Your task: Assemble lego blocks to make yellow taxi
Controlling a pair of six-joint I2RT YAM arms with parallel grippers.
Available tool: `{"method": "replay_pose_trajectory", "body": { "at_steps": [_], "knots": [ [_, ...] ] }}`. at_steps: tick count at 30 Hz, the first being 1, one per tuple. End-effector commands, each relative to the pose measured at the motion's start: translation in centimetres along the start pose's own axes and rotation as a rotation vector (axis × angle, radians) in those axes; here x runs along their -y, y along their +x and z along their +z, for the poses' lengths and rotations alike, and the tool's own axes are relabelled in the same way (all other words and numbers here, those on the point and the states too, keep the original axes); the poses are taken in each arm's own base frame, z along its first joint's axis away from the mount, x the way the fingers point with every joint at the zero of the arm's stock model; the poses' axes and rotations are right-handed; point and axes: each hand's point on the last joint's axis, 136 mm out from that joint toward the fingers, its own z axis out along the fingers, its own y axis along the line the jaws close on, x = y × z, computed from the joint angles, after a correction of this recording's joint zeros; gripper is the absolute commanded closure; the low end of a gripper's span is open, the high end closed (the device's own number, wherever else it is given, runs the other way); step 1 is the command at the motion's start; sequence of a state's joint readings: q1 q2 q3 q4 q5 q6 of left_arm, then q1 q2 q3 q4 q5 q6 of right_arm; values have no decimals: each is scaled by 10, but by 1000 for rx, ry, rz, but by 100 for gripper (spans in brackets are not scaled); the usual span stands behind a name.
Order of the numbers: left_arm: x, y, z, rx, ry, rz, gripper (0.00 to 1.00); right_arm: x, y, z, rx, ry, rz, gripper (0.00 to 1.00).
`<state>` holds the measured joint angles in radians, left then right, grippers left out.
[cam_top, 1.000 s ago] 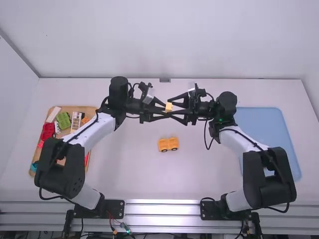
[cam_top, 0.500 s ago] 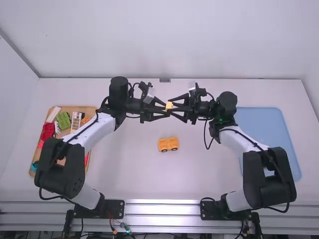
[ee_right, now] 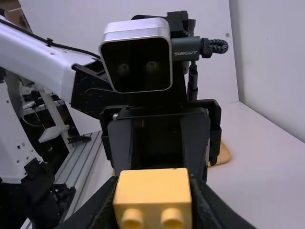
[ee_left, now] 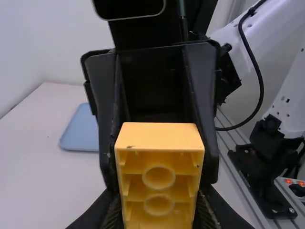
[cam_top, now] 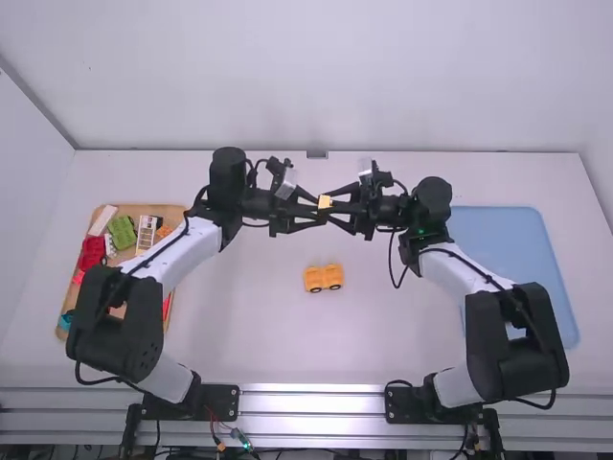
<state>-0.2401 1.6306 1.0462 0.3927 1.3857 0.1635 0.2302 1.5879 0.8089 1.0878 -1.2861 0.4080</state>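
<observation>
Facing arms: the left arm (cam_top: 163, 254) and right arm (cam_top: 469, 273) meet over the white table (cam_top: 249, 335).
Blue tray (cam_top: 508, 240): on the right, partly hidden by the right arm.
Wooden tray (cam_top: 165, 210): on the left, with toy blocks (cam_top: 122, 232) inside.
Grippers: the left gripper (cam_top: 319, 208) pinches the yellow block (cam_top: 325, 202), and the right gripper (cam_top: 329, 207) pinches it too.
Yellow car (cam_top: 323, 277): on the table, with black wheels.
Block spot: up high, between both pairs of fingers.

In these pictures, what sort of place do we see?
Probably a robotics lab or test station: two robot arms are mounted on a metal rail at a white table, and sorted toy blocks wait in a wooden tray.
</observation>
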Motion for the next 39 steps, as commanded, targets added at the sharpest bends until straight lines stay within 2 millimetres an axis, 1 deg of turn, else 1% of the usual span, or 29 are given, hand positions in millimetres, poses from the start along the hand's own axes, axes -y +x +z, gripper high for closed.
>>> {"method": "replay_pose_trajectory", "body": {
  "at_steps": [1, 2, 3, 5, 6, 7, 8, 10, 11, 13, 15, 17, 18, 21, 22, 24, 25, 28, 29, 30, 32, 34, 36, 37, 39],
  "knots": [
    [4, 2, 3, 0, 17, 7, 94, 0, -11, 6, 10, -7, -24, 72],
    [4, 2, 3, 0, 18, 8, 92, 0, -11, 7, 10, -9, -24, 74],
    [4, 2, 3, 0, 18, 8, 92, 0, -11, 7, 10, -9, -24, 74],
    [4, 2, 3, 0, 19, 7, 84, 1, -12, 5, 11, -2, -24, 77],
    [4, 2, 3, 1, 22, 7, 65, 3, -12, 2, 13, 6, -25, 83],
    [4, 2, 3, 1, 21, 6, 55, 5, -13, 0, 15, 14, -26, 85],
    [4, 2, 3, 0, 20, 5, 0, 8, -14, -3, 18, 27, -26, 87],
    [4, 2, 3, 0, 21, 4, 1, 14, -16, -7, 29, 57, -15, 91],
    [4, 3, 3, 0, 21, 1, 1, 16, -17, -9, 32, 65, -17, 92],
    [0, 6, 2, -9, -5, -27, 1, 28, -21, -22, 50, 127, -18, 93],
    [-11, 13, -2, -28, -73, -71, 1, 39, -22, -33, 57, 174, 5, 95],
    [-33, 30, -9, -79, -213, -149, 1, 54, -19, -50, 60, 243, 50, 100],
    [-46, 42, -15, -116, -305, -194, 1, 66, -13, -63, 59, 310, 91, 100],
    [-66, 62, -31, -180, -454, -260, 1, 88, -1, -86, 42, 450, 150, 100],
    [-73, 70, -40, -209, -518, -288, 1, 101, 10, -101, 17, 558, 183, 100],
    [-79, 77, -48, -229, -566, -307, 1, 108, 18, -110, -10, 636, 203, 100],
    [-85, 82, -59, -247, -620, -323, 1, 116, 32, -125, -76, 761, 229, 100],
    [-93, 87, -75, -260, -683, -340, 1, 117, 46, -140, -200, 895, 241, 100],
    [-97, 88, -85, -255, -707, -347, 1, 115, 53, -148, -302, 966, 232, 100],
    [-98, 88, -89, -252, -716, -351, 1, 113, 58, -151, -372, 1004, 231, 100],
    [-102, 88, -100, -242, -741, -364, 1, 106, 67, -155, -515, 1037, 224, 100],
    [-105, 89, -115, -233, -772, -377, 1, 90, 82, -153, -750, 1011, 198, 100],
    [-107, 89, -124, -229, -792, -387, 1, 81, 91, -150, -876, 965, 178, 100],
    [-109, 90, -131, -219, -810, -409, 1, 74, 102, -146, -986, 909, 161, 100],
    [-109, 90, -137, -211, -820, -422, 1, 67, 114, -145, -1082, 865, 157, 100]
  ]
}}
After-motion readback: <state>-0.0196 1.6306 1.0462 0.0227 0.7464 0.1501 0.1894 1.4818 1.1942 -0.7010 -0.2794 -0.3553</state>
